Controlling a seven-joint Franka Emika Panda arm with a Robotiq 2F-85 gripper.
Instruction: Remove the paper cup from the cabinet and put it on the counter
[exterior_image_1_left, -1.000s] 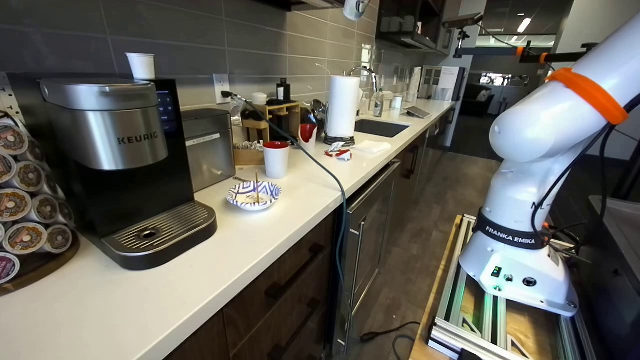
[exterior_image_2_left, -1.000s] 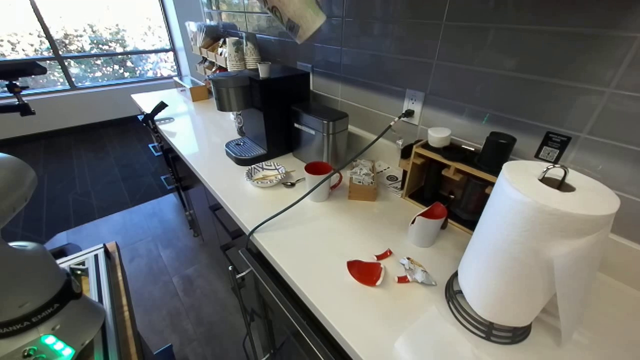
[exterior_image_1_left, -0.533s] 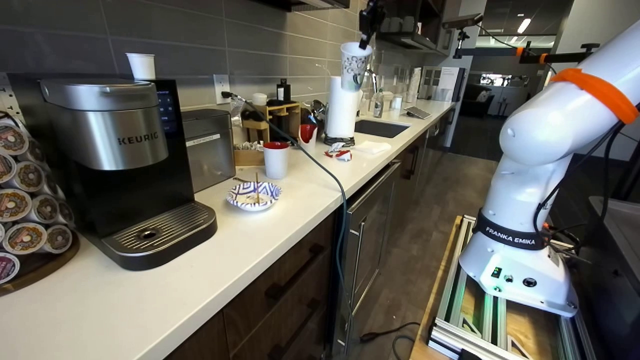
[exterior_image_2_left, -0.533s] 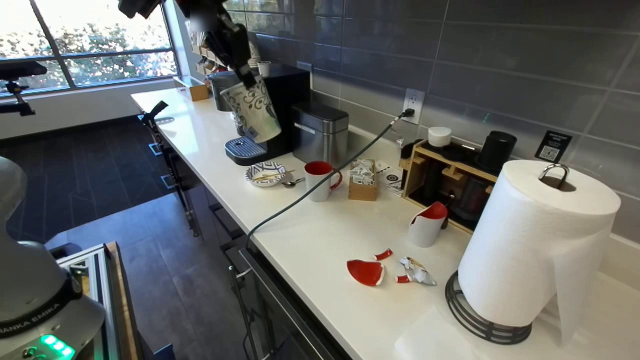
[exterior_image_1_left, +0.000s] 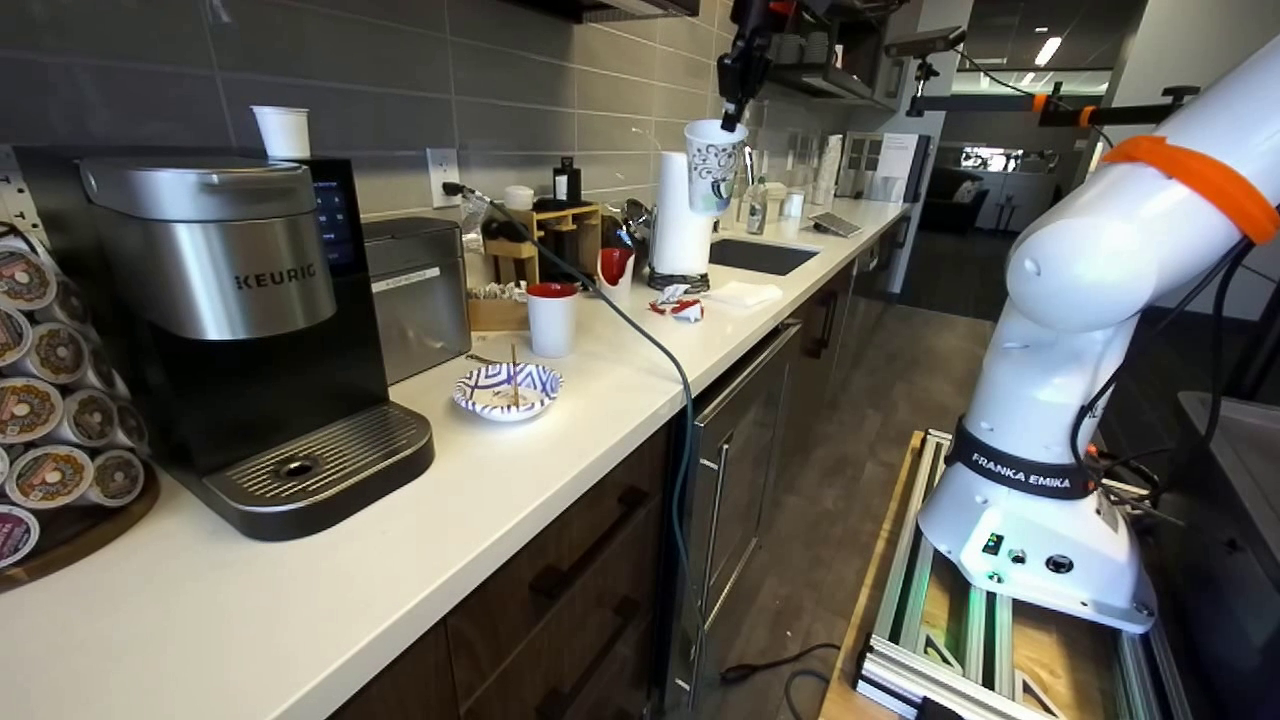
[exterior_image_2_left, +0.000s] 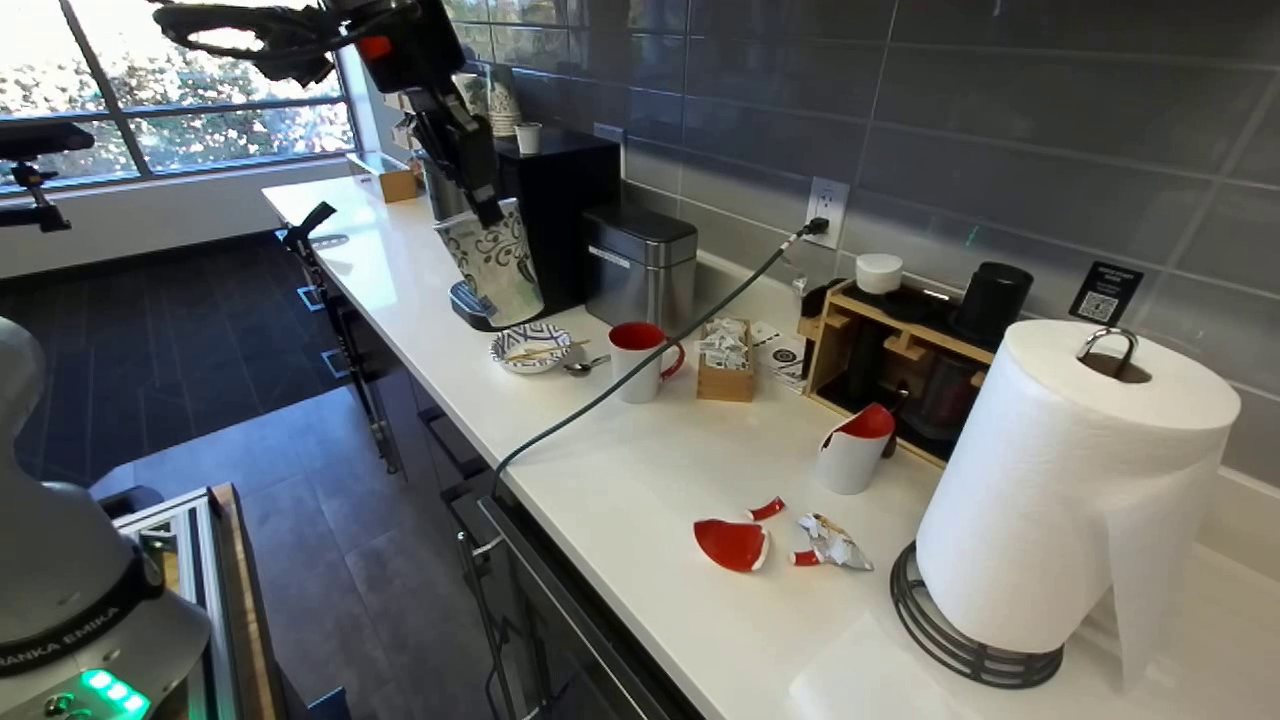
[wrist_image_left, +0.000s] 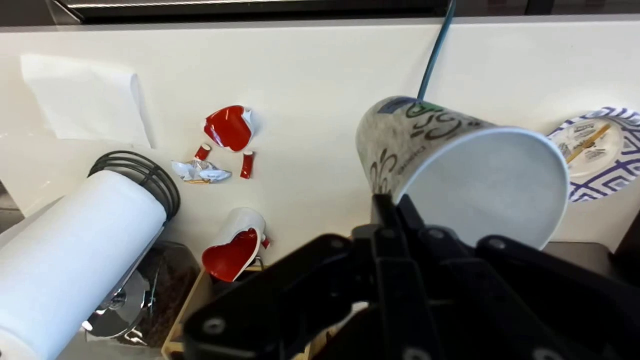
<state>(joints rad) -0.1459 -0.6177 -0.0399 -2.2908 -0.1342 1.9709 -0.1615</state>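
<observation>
The paper cup (exterior_image_1_left: 715, 178) is pale with a scroll print and hangs in the air above the counter (exterior_image_1_left: 480, 505). My gripper (exterior_image_1_left: 731, 122) is shut on the cup's rim, one finger inside and one outside. In an exterior view the cup (exterior_image_2_left: 497, 265) hangs tilted from the gripper (exterior_image_2_left: 488, 212), in front of the coffee machine. In the wrist view the cup (wrist_image_left: 435, 125) shows its white inside, and the fingertips (wrist_image_left: 392, 202) pinch its wall. The counter (wrist_image_left: 310, 65) lies below, with a gap under the cup.
On the counter are a patterned bowl (exterior_image_2_left: 531, 350), a red-lined mug (exterior_image_2_left: 636, 362), a broken mug (exterior_image_2_left: 855, 452) with red shards (exterior_image_2_left: 732, 546), and a paper towel roll (exterior_image_2_left: 1070, 490). A cable (exterior_image_2_left: 600, 398) crosses the counter. The coffee machine (exterior_image_1_left: 220, 270) stands by the wall.
The gripper has come down into both exterior views with the cup in its grasp. The cup has dropped lower toward the counter. Things on the counter have not moved.
</observation>
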